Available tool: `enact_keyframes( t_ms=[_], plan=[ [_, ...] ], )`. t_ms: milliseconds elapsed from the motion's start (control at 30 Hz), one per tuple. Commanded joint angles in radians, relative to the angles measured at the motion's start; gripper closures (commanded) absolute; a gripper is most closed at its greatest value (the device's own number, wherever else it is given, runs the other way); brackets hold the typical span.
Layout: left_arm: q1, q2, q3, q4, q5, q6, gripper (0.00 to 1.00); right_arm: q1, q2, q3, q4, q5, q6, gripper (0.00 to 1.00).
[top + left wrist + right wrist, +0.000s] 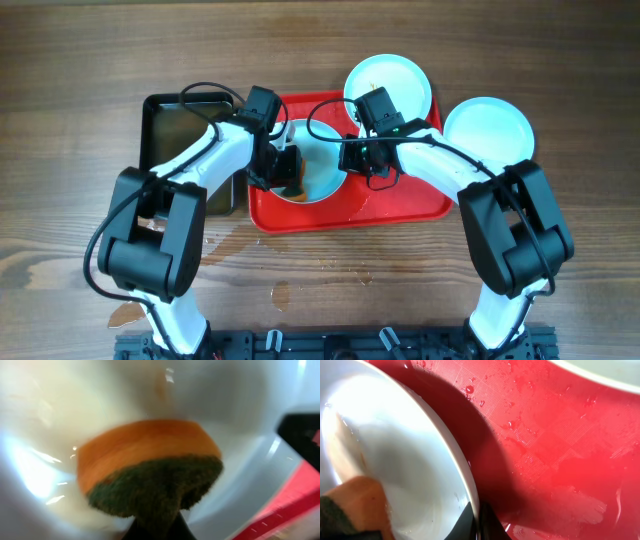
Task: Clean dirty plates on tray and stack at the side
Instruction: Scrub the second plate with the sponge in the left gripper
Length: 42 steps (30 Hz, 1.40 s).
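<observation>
A pale blue plate (318,160) is held tilted over the red tray (400,205). My right gripper (352,158) is shut on the plate's right rim (476,505). My left gripper (285,170) is shut on an orange and green sponge (150,467) pressed against the plate's inside (40,420). The sponge also shows in the right wrist view (350,507). A second plate (400,82) lies at the tray's far right corner. A third plate (488,128) lies on the table right of the tray.
A black rectangular pan (180,130) stands left of the tray. The tray floor is wet (545,435). Water spots lie on the wooden table in front of the tray (285,292).
</observation>
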<state>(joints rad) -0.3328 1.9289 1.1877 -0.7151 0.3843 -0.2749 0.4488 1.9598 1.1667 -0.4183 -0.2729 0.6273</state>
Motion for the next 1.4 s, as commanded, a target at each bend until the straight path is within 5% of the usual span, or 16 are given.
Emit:
enact_keyframes(
  t_ms=[0,200,367,500,600,733,900,1033,1200,1367],
  plan=[
    [0.0,0.037,0.021,0.05,0.107,-0.005,0.96,0.003,0.034,-0.01,-0.009,0.001,0.004,0.96],
    [0.003,0.048,0.021,0.313,-0.095,-0.025,0.96,0.003,0.034,-0.01,-0.009,-0.01,0.003,0.96],
    [0.004,0.048,0.021,0.282,-0.319,-0.143,0.96,0.003,0.034,-0.01,-0.008,-0.013,0.003,0.96],
    [0.004,0.048,0.021,0.092,-0.266,-0.23,0.96,0.002,0.034,-0.01,-0.008,-0.013,0.003,0.96],
    [0.003,0.048,0.021,-0.029,-0.053,-0.235,0.96,0.003,0.034,-0.01,-0.006,-0.014,0.003,0.96],
    [-0.012,0.048,0.021,0.019,0.154,-0.235,0.96,0.003,0.034,-0.01,-0.008,-0.018,0.002,0.96],
    [-0.035,0.048,0.021,0.216,0.123,-0.235,0.96,0.002,0.034,-0.01,-0.008,-0.02,0.001,0.96],
    [-0.031,0.048,0.021,0.287,-0.093,-0.236,0.96,0.002,0.034,-0.01,-0.006,-0.02,0.001,0.96],
    [0.0,0.048,0.021,0.224,-0.346,-0.236,0.96,0.002,0.034,-0.01,-0.004,-0.02,0.001,0.96],
    [0.017,0.048,0.021,0.01,-0.241,-0.26,0.96,0.002,0.034,-0.01,-0.004,-0.021,0.001,0.96]
  ],
)
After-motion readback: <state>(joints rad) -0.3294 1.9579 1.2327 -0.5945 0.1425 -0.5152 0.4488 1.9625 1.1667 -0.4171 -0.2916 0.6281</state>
